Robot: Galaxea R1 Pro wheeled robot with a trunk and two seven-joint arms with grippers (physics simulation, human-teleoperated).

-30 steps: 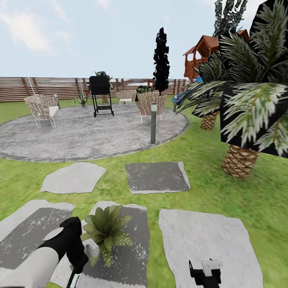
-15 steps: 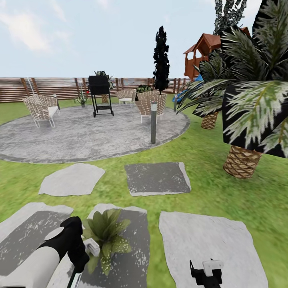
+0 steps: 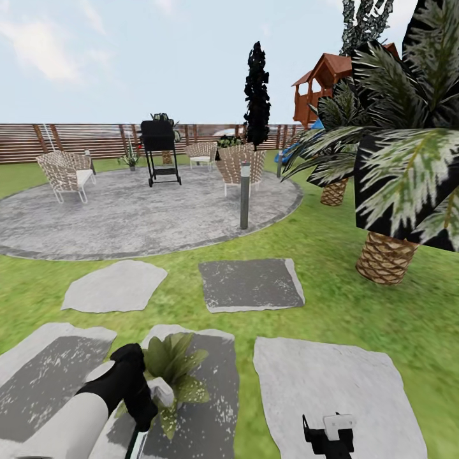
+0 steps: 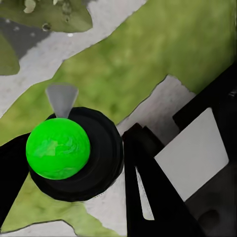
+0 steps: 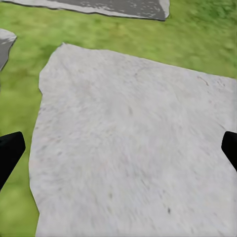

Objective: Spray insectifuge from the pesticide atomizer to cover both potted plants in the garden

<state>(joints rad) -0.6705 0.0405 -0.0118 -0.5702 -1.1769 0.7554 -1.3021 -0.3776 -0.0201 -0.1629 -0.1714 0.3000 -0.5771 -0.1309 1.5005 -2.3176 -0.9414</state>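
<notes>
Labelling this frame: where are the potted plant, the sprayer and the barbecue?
potted plant (image 3: 171,368), head view, middle leaves.
sprayer (image 4: 58,148), left wrist view, green top.
barbecue (image 3: 159,136), head view, black lid.

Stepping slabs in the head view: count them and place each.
5. Far row: pale slab, dark slab. Near row: left slab, middle slab under the potted plant, right slab. Others may be hidden.

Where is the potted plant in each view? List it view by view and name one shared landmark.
Head view: potted plant low and left of centre, on a dark-centred slab.
Left wrist view: potted plant at the frame's edge, beyond the green-topped atomizer.
Right wrist view: looks at a pale slab and grass instead.
Shared landmark: the lawn between the slabs.
</notes>
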